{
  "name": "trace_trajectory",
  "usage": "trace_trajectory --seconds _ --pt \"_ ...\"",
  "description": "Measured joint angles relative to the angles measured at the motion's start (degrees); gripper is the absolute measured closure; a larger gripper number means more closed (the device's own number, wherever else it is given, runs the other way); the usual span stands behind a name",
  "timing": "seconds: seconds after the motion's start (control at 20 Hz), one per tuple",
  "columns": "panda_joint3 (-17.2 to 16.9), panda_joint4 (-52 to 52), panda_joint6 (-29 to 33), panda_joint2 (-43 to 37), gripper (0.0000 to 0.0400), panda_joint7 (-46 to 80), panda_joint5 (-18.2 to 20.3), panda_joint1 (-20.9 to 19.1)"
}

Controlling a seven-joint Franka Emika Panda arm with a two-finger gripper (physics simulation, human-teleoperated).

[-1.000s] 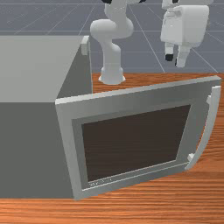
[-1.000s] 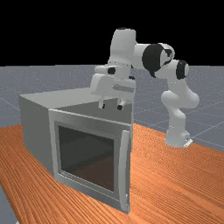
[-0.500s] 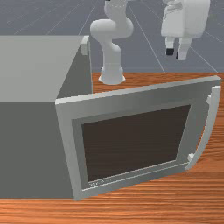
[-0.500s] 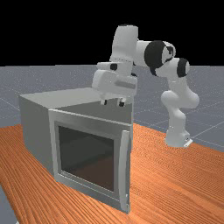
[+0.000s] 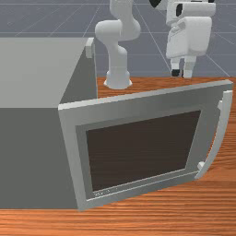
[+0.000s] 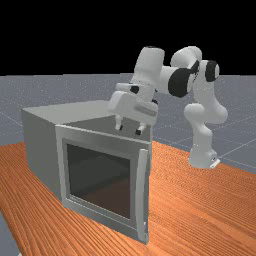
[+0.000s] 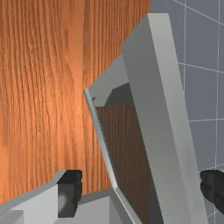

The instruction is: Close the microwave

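The claw (image 6: 129, 130) stood parted and empty above the open door (image 6: 99, 180); misaligned descent risked jamming a fingertip (image 7: 70, 192) on its top edge (image 5: 147, 95).

Grey microwave (image 5: 41, 69), orange table (image 5: 193, 209) (streaky)

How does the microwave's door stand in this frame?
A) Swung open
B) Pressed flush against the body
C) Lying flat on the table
A: the door stands upright but angled out from the microwave body, with its handle on the edge farther from that body.
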Motion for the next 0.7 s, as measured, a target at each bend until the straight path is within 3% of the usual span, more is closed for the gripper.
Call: trace_trajectory --seconds 0.1,0.4,0.7 --pt "0.6 4.98 -6.58 0.8 0.0 -1.56 1.55 -0.37" --pt "0.94 7.45 -10.06 1.4 0.0 -3.54 2.89 -1.27" --pt "1.66 13.33 -12.61 5.68 0.0 1.63 1.76 2.79"
